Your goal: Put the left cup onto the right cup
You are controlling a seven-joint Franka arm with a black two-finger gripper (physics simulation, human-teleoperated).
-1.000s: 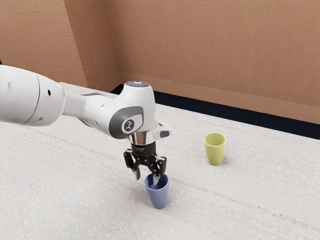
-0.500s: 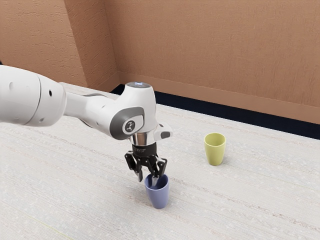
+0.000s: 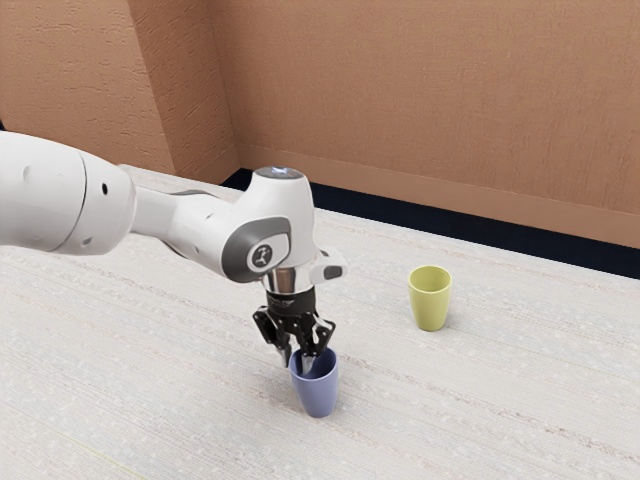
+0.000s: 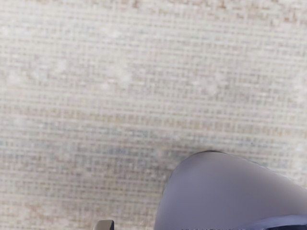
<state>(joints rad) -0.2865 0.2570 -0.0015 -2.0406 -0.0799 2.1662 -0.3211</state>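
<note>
Blue-purple cup [image 3: 316, 385]: tapered, upright, mouth up, long axis vertical. Rim just under gripper [image 3: 300, 352]. Cannot tell whether hand grips it.

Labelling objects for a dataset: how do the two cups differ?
The purple cup is bluish-violet; the yellow cup is yellow-green. The purple cup has the pincer at its rim; the yellow cup stands free, toward the exterior view's right. Both stand upright on the table.
</note>
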